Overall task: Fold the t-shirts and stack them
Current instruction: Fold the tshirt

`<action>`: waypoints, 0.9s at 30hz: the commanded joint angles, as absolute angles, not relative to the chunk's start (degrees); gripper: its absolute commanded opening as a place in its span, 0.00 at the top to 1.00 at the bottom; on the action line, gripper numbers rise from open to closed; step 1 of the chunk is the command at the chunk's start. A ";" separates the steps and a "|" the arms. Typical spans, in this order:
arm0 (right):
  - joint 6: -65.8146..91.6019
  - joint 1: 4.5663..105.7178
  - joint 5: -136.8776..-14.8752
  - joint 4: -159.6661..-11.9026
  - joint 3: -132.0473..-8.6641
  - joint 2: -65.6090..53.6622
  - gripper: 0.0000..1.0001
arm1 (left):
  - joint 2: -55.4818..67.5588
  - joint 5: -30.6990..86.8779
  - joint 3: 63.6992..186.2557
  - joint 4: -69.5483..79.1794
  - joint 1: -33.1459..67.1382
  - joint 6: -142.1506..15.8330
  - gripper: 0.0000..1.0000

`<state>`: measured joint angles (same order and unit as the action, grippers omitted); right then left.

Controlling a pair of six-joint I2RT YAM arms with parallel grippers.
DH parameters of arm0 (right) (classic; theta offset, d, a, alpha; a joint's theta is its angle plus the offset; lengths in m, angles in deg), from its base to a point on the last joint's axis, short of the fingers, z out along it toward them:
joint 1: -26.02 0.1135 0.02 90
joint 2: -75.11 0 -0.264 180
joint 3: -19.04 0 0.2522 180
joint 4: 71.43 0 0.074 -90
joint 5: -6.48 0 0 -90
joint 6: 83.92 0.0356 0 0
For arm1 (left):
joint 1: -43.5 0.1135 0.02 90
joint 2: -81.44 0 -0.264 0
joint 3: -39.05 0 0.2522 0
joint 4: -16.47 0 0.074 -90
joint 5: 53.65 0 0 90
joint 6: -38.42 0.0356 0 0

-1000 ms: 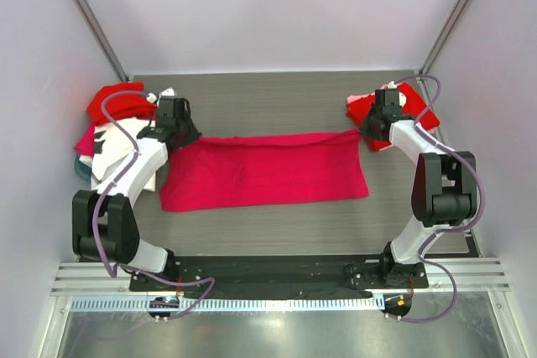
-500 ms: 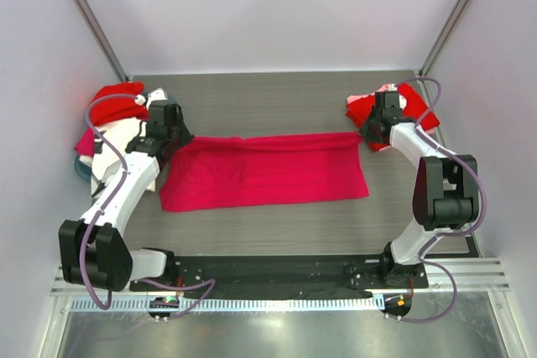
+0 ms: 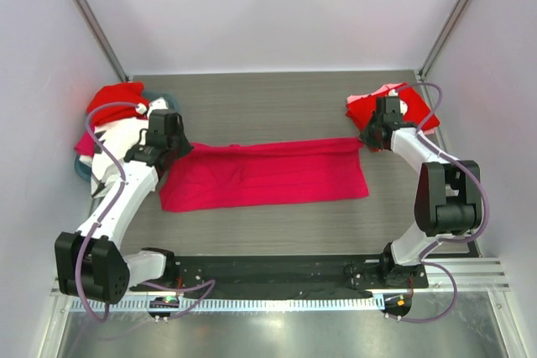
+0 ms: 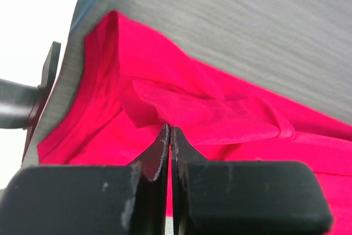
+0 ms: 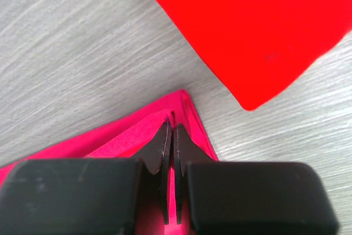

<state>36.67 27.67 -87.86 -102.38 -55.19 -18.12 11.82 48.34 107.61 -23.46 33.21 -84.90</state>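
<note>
Grey wood-grain tabletop (image 3: 277, 102) is enclosed by pale walls (image 3: 277, 14) on three sides, and the scene is taken from the near edge outward. Nearest, a metal rail (image 3: 277, 278) is seen carrying both arm bases. Beyond it the crimson t-shirt (image 3: 268, 178) is spread across the middle of the table as a wide band, with its near hem flat on the wood. The far left corner is pinched by the left gripper (image 3: 176, 148), its fingers clamped together on a raised fold of cloth. The far right corner is nipped in the same way by the right gripper (image 3: 367, 137), its fingers pressed tight on the hem. Compared with a second ago, the far hem has been drawn slightly toward the near side, so the band is now narrower, and the left arm's elbow has been swung outward. From this a lengthwise fold is judged to be under way, though the far hem has not yet been carried over to the near one. Farther back on the left, a heap of unfolded t-shirts (image 3: 113, 102) is piled over a teal basket (image 3: 80, 171). In the far right corner a folded red t-shirt (image 3: 419, 115) is laid near the pinched corner, with bare wood between them.
</note>
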 commanded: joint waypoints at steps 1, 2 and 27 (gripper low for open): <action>37.72 27.60 -88.35 -101.27 -54.66 -14.72 0.99 | 13.33 48.48 106.69 -24.18 32.95 -84.19 1.00; 37.81 27.60 -88.35 -101.27 -54.23 -14.54 0.99 | 13.24 48.39 106.42 -24.44 32.95 -84.36 1.00; 46.41 29.70 -98.28 -94.07 -34.46 0.65 0.60 | 20.26 39.52 92.45 -23.04 32.86 -92.18 0.93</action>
<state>44.06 29.22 -92.23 -96.85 -36.13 -3.48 17.79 42.04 93.34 -24.55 33.06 -90.19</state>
